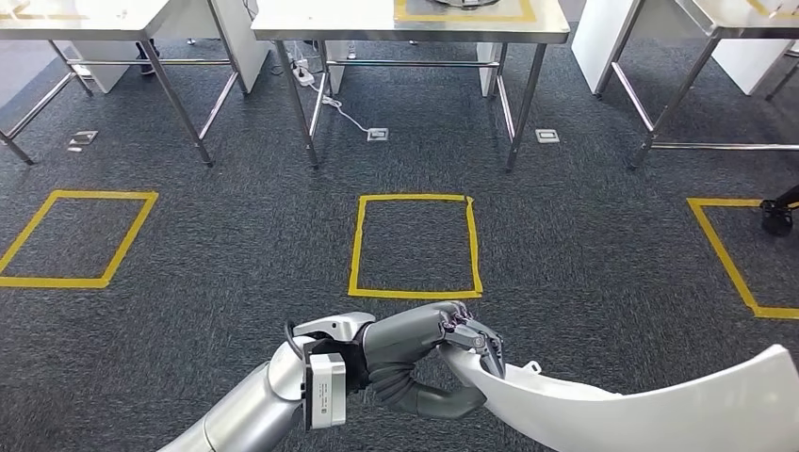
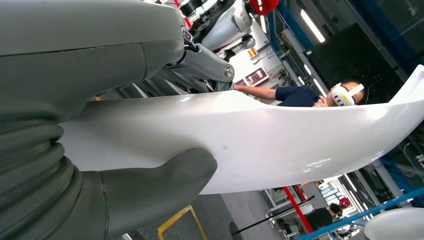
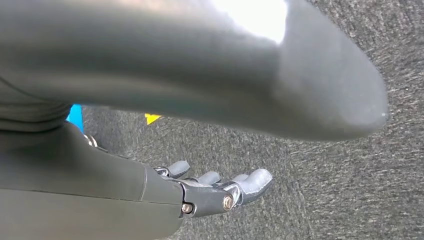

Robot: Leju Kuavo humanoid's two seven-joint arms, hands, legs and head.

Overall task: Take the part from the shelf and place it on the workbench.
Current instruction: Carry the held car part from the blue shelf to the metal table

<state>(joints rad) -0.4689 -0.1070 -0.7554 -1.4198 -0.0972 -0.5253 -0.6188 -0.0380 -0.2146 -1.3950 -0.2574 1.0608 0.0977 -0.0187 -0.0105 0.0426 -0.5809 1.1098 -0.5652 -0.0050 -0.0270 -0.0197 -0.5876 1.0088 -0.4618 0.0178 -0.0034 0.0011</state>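
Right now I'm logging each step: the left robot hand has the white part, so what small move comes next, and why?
Probably carry it forward toward the steel workbench: the left robot hand grips the white part, and carpet floor lies between them.

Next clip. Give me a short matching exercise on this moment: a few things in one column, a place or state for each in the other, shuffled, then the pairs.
Things:
1. white part
2. left hand
3. right hand
4. middle yellow tape square

Places or states:
A. hangs over grey carpet, holding nothing
B. marked on the floor before the steel workbench
C. grips one end of a curved panel
D. carried above the floor

Pairs: 1-D, 2-C, 3-A, 4-B
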